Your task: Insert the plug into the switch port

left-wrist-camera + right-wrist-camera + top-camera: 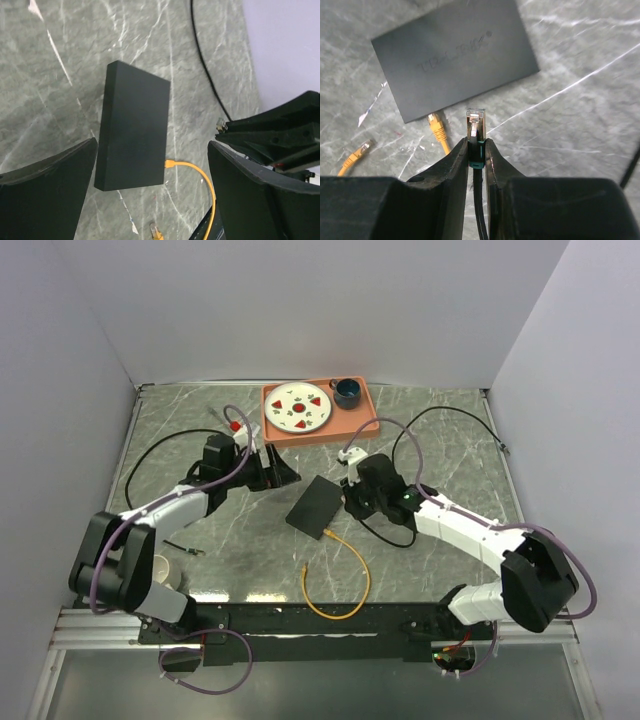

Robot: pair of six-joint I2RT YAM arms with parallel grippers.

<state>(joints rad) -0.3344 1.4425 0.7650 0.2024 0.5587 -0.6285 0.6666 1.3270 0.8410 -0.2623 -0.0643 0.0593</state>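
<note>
Our right tool (476, 147) pinches the plug (475, 118), switch (455, 55) at twelve o'clock, port likely hidden; left tool (152, 145) spread; insertion awaits us.

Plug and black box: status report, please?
Left gripper open, empty, facing the black box. Right gripper shut on plug, tip short of the box. Orange cable end lies at that box edge.
</note>
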